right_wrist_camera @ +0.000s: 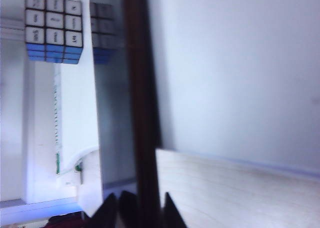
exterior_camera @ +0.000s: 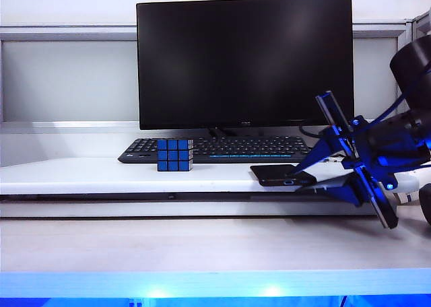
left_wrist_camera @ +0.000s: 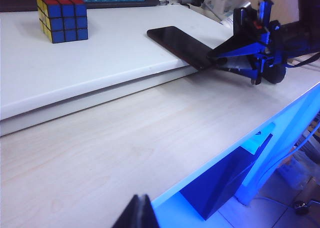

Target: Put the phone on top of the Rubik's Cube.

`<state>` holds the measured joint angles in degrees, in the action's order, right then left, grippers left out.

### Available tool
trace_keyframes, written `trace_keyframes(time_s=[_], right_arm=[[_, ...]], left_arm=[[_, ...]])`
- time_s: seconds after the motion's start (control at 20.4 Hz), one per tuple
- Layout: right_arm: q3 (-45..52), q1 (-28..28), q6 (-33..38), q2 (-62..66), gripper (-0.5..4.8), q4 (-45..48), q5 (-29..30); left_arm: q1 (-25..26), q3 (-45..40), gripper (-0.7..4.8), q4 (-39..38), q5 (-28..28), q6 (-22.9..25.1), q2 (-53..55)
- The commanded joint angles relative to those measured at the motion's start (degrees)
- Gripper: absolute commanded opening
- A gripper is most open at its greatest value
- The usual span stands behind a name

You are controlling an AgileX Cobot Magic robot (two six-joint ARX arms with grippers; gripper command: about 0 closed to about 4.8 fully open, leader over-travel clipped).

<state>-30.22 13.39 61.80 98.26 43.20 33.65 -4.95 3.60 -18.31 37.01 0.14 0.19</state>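
A: The phone [exterior_camera: 281, 174], a thin flat black rectangular slab, is lying at the right front corner of the raised white shelf [exterior_camera: 81, 176], one end sticking out past the edge. Where is it sitting relative to the gripper?

B: The right gripper [exterior_camera: 304, 173], blue and black, is reaching in from the right, and its fingertips are sitting above and below the phone's overhanging end. In the right wrist view the phone [right_wrist_camera: 142, 113] is running as a dark strip between the two finger tips [right_wrist_camera: 107, 213]. They are pinching in on it, though I cannot tell if they are gripping it firmly.

A: And going left to right?

B: The small Rubik's Cube [exterior_camera: 174, 155], blue faces with black grid lines, is standing on the shelf well left of the phone. Behind them the long black keyboard [exterior_camera: 222, 149] and the large dark monitor [exterior_camera: 245, 61] are sitting against a pale wall. The light wooden tabletop [exterior_camera: 202, 243] is lying below the shelf.

A: The arms?

B: The right arm is stretching in low. The left gripper [left_wrist_camera: 139, 214] is showing only a dark tip; it is fully closed.
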Motion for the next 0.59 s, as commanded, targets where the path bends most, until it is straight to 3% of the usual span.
trace_keyframes(time_s=[0.05,0.59], right_arm=[[-0.13,0.0,-0.17,-0.11,0.07,1.6,-0.5],[-0.2,0.0,0.26,-0.13,-0.08,9.84,-0.02]], left_arm=[[0.04,-0.17,-0.06,-1.33,0.46,-0.15,0.02],[0.02,-0.17,-0.05,-1.33,0.31,-0.15,0.02]])
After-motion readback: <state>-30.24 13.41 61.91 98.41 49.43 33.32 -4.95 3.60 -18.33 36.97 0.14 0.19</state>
